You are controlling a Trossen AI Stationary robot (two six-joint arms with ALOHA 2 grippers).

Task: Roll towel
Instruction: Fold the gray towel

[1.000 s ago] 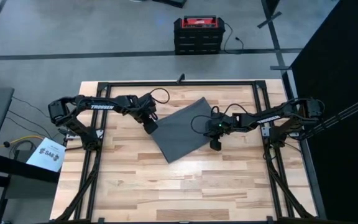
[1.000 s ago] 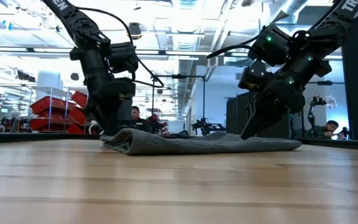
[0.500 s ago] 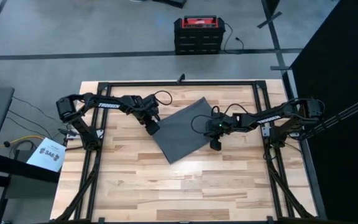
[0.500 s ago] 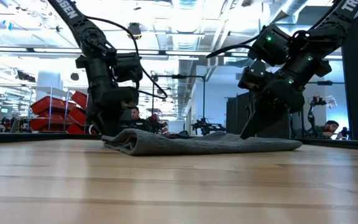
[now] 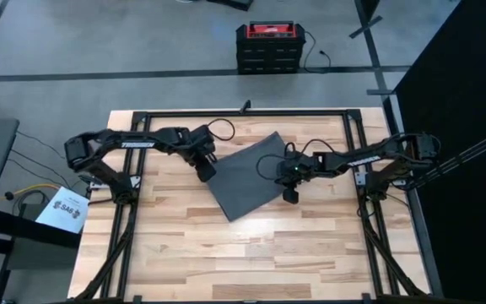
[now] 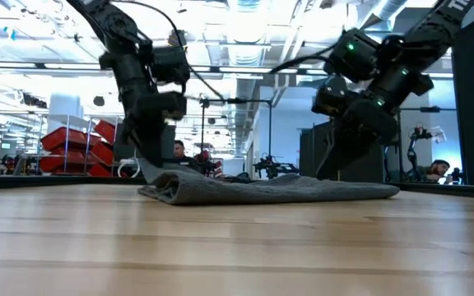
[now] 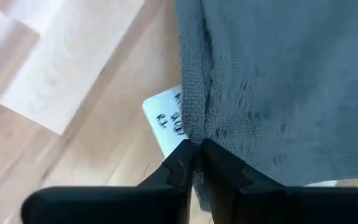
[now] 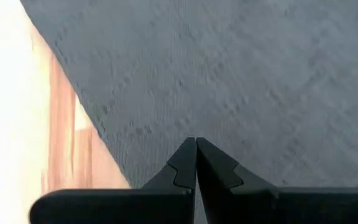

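The dark grey towel (image 5: pixel 247 176) lies spread flat at the middle of the wooden table, set at a slant. A small white tag (image 7: pixel 166 121) shows under its left edge. My left gripper (image 5: pixel 205 171) is shut on the towel's left corner. That corner is raised a little off the table in the low view (image 6: pixel 148 171). My right gripper (image 5: pixel 291 194) is shut at the towel's right edge, with the cloth filling its wrist view (image 8: pixel 241 74). The rest of the towel rests on the table. My left gripper pinches the towel's hemmed left edge (image 7: pixel 194 134) between its two fingers, right beside the white tag. The fingers point down from above. The held corner is lifted slightly and the rest of the towel lies on the table. My right gripper is over the towel near its right edge (image 8: pixel 196 134) with shut fingers that come down from above. The fingers hold no cloth. The cloth around them (image 6: pixel 344 187) lies low on the table.
A black metal frame (image 5: pixel 243 112) runs around the tabletop. A red and black toolbox (image 5: pixel 268 46) stands on the floor beyond the far edge. Bare wood (image 5: pixel 243 253) stretches between the towel and the near edge.
My left gripper has risen with the towel's left corner, which now stands a little off the table while the rest of the towel stays flat. My right gripper has risen slightly, still shut.
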